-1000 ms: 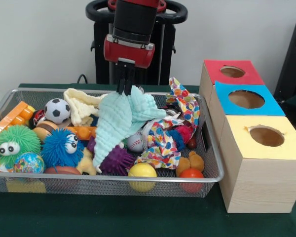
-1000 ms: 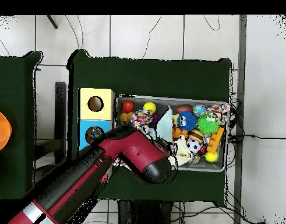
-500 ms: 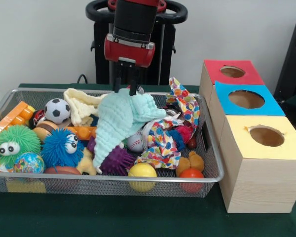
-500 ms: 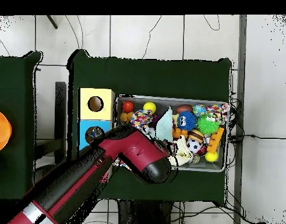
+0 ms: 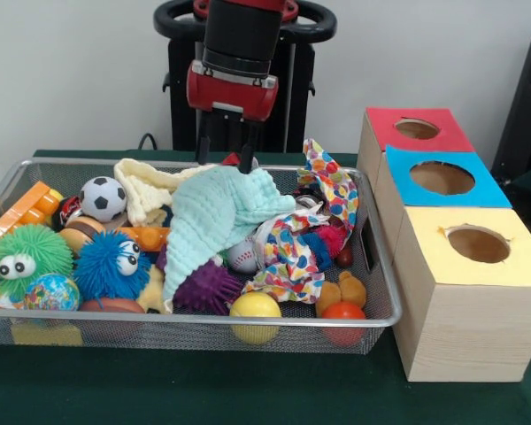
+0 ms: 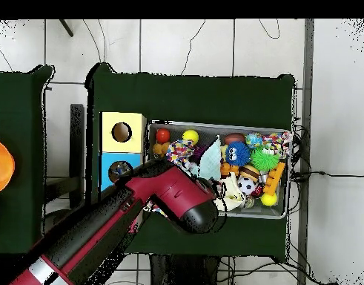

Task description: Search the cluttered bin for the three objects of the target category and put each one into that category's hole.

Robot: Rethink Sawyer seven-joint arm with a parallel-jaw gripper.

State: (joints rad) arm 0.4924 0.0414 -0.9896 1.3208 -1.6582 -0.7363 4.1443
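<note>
Yellow plastic ball (image 5: 255,312) lay against the near wall of the silver wire-mesh basket (image 5: 203,325) | pale mint-green muslin cloth (image 5: 219,217) lay draped over the toys in the middle | no crushed clear bottles were visible | gripper (image 5: 224,158) hung over the basket's far rim, fingers spread apart, empty.

You had a mint green cloth (image 5: 214,217) draped mid-pile, a soccer ball (image 5: 103,197) toward the table's far left corner, and a yellow ball (image 5: 254,311) by the near edge. Three hole-topped boxes, red (image 5: 415,130), blue (image 5: 442,177) and yellow (image 5: 478,243), stood along the right edge.
</note>
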